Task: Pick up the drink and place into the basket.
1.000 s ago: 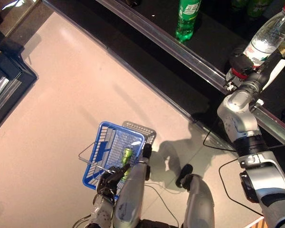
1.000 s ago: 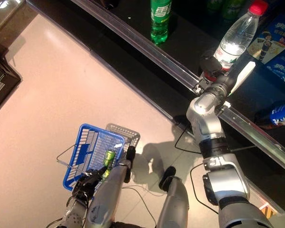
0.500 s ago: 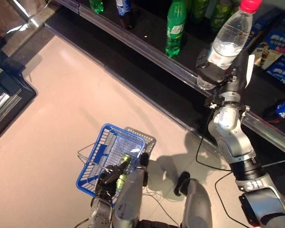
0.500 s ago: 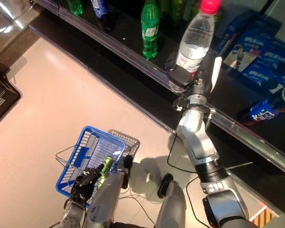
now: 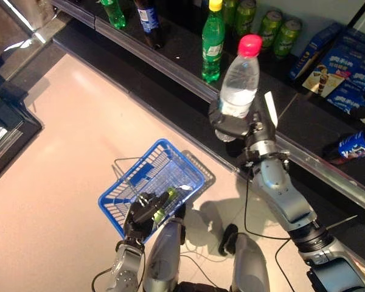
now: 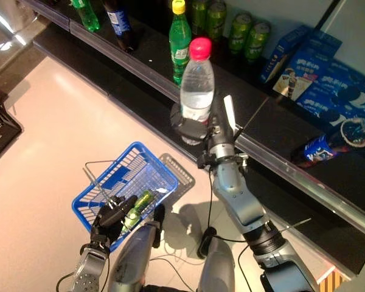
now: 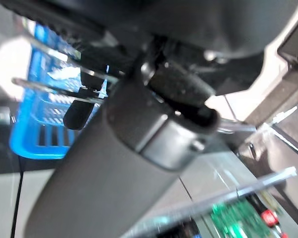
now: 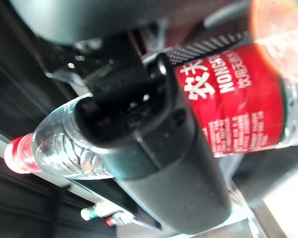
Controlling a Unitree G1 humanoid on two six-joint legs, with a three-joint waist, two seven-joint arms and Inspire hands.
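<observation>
Above the floor, our right hand (image 5: 231, 125) grips the water bottle (image 5: 238, 79). Our left hand (image 5: 140, 213) clasps the blue basket (image 5: 131, 194) handle.

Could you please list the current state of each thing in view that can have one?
Water bottle: upright, red cap on, lifted clear of the shelf.
Right hand: shut on the water bottle's lower part.
Blue basket: tilted, held off the floor, with a green can inside.
Left hand: shut on the blue basket's wire handle.
Green bottle: upright on the shelf, yellow cap on.
</observation>
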